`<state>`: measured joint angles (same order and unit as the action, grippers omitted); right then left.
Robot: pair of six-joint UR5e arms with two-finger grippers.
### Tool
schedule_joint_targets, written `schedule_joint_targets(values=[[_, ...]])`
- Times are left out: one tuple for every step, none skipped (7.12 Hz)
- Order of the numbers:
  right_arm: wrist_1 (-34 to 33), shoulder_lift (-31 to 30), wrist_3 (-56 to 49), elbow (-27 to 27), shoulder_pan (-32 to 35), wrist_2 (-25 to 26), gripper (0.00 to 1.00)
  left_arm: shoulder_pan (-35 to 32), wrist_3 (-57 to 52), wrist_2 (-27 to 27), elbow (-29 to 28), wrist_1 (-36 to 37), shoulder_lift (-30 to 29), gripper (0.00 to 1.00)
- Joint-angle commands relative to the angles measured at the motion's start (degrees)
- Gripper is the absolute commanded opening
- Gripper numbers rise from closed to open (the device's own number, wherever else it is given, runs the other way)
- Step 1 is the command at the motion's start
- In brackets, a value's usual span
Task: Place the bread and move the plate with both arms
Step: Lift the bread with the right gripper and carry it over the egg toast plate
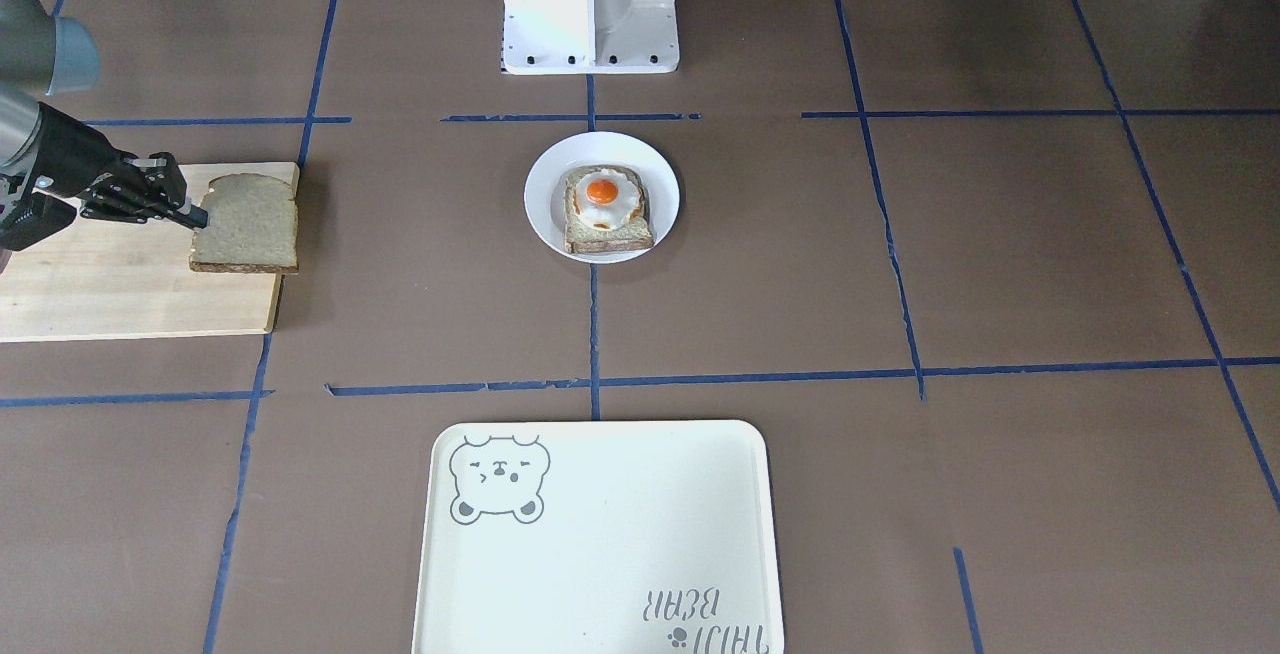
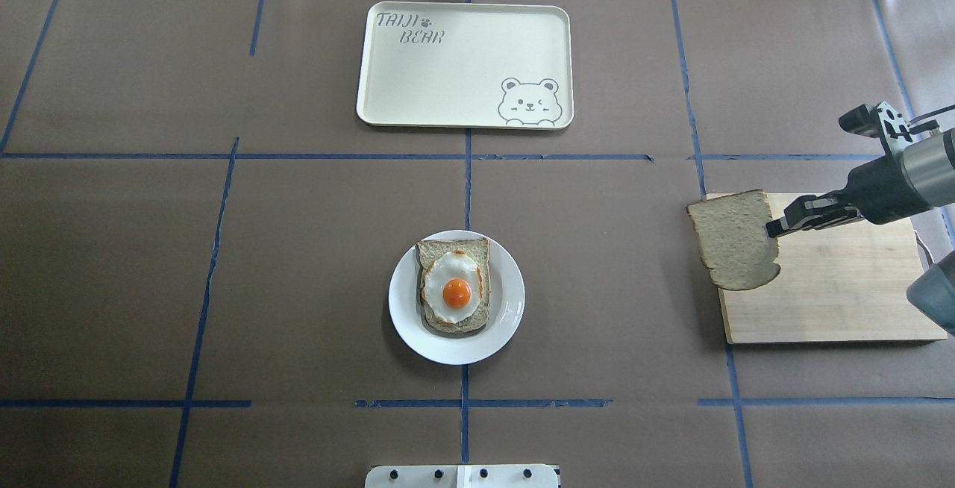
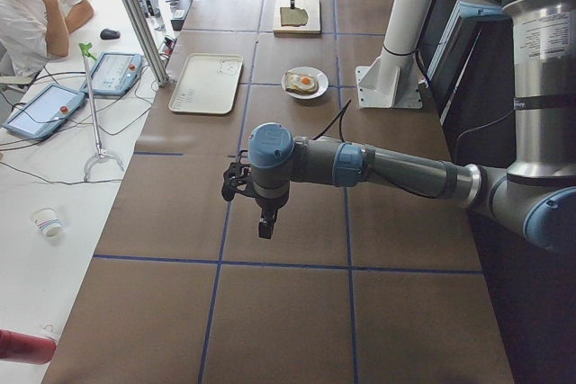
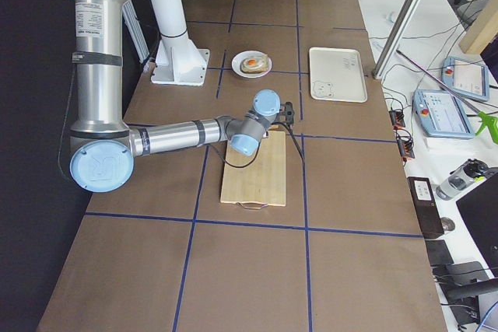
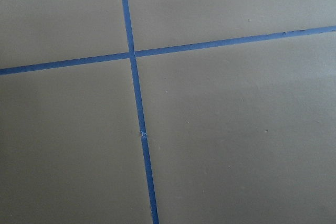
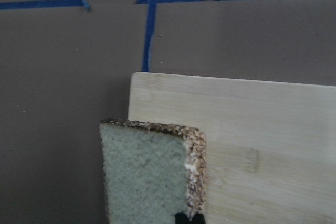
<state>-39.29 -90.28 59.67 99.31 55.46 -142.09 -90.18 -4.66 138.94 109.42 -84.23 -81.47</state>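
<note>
The plain bread [image 2: 735, 249] is pinched at one edge by my right gripper [image 2: 776, 230], which is shut on it. It hangs over the wooden board's edge nearest the table's middle and seems slightly raised. It also shows in the front view [image 1: 245, 224] and the right wrist view [image 6: 147, 177]. The white plate [image 2: 507, 324] sits at the table's centre and bears another slice with a fried egg [image 2: 455, 294]. My left gripper [image 3: 265, 222] shows only in the left side view, hovering over bare table far from the plate. I cannot tell if it is open or shut.
A wooden cutting board [image 2: 835, 294] lies at the right side under the right gripper. A cream bear tray [image 2: 462, 92] lies at the far side of the table, beyond the plate. The white robot base [image 1: 590, 4] stands on the near side of the plate. Blue tape lines cross the brown table.
</note>
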Motion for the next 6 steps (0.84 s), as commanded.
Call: schedule_joint_targets(values=[[-0.1, 8.5, 14.8, 3.1, -5.7, 0.0, 0.0, 0.0, 0.0, 0.8, 0.0, 0.1, 0.1, 1.0], [-0.1, 13.2, 22.4, 2.9, -10.5, 2.9, 0.0, 0.0, 0.0, 1.1, 0.4, 0.1, 0.3, 1.0], [-0.1, 16.5, 27.2, 2.6, -16.6, 8.8, 0.0, 0.0, 0.0, 1.1, 0.6, 0.1, 0.4, 1.0], [-0.7, 19.7, 28.5, 1.9, -20.9, 12.5, 0.0, 0.0, 0.0, 1.1, 0.9, 0.1, 0.4, 1.0], [-0.8, 22.4, 28.6, 0.2, -25.0, 18.3, 0.0, 0.0, 0.0, 1.2, 1.1, 0.1, 0.4, 1.0], [-0.5, 25.4, 29.4, -3.1, -27.9, 22.8, 0.0, 0.0, 0.0, 1.2, 1.1, 0.2, 0.4, 1.0]])
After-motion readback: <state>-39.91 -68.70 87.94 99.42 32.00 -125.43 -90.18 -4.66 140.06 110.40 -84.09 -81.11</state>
